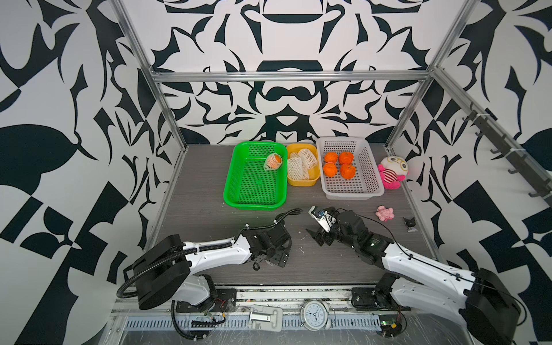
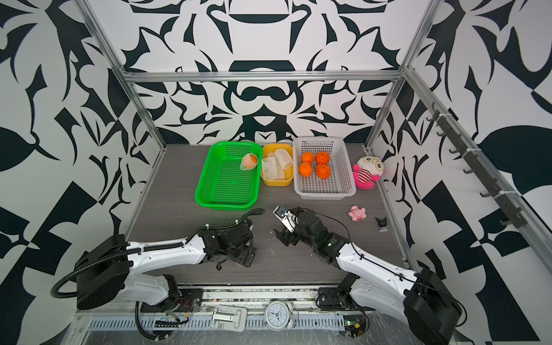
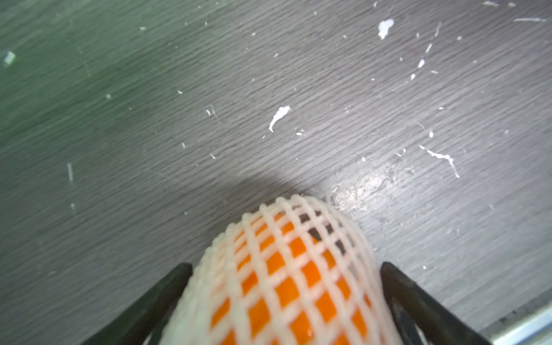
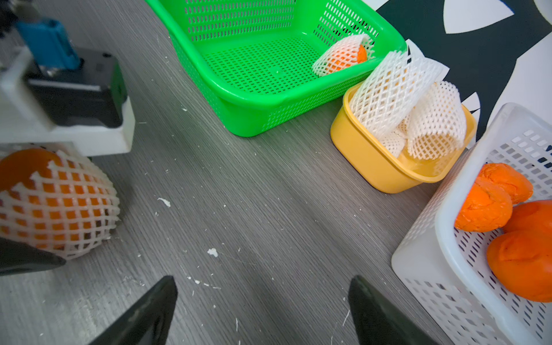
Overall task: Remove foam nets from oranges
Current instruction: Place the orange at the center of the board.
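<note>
The grey table (image 1: 209, 185) fills the middle of both top views. At its far edge, in the upper centre of the frame, three containers stand in a row. The green basket (image 1: 254, 205) is on the left and the white basket (image 1: 352, 194) on the right. The smaller yellow tub (image 1: 301, 181) sits between them, just beside both.

The right gripper (image 4: 263, 277) hovers over bare table a little right of the lower centre, its fingers spread apart with nothing between them. The left gripper (image 3: 286, 264) sits low, a little left of the lower centre. Its fingers (image 3: 161, 295) stand wide on either side of a netted orange (image 3: 286, 277) that rests on the table. They are right at the mesh, and I cannot tell whether they press it.

A pink and white plush toy (image 1: 392, 173) leans just right of the white basket. Four bare oranges (image 1: 347, 171) cluster in the far half of the white basket. Empty foam nets (image 1: 295, 168) pile up in the yellow tub. One more orange in its net (image 1: 273, 161) lies near the green basket's far right corner, its peel bare at one end. White foam crumbs (image 3: 279, 116) dot the table.
</note>
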Controlling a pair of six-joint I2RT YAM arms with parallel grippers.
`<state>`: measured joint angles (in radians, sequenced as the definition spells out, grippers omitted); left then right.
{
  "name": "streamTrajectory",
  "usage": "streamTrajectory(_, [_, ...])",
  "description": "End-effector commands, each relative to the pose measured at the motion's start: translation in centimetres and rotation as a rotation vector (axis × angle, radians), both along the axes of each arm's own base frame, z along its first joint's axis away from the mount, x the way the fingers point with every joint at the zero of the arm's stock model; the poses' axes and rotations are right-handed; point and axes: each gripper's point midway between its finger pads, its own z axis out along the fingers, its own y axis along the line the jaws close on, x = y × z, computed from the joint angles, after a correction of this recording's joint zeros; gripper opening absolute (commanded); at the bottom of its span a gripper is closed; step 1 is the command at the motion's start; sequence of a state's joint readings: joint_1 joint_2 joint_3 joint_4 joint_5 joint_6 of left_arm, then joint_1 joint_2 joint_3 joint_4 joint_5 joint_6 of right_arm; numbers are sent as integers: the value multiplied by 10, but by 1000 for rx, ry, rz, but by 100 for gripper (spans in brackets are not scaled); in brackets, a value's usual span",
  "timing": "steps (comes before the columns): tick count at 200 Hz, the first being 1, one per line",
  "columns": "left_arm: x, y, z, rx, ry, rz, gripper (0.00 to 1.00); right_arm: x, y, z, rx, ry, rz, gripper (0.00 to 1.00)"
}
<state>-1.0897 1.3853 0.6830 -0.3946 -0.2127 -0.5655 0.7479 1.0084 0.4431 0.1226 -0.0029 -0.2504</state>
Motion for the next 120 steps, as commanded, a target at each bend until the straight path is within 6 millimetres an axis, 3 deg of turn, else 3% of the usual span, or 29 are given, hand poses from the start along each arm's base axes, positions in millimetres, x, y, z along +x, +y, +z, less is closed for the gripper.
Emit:
streamTrajectory(1, [-7,-4,7,-17,30,-29,99,2,3,15,5,-40,14,94])
streamTrajectory(120, [-25,-11,21,-116,87,-81,100,-31,13,16,101,38,143,91])
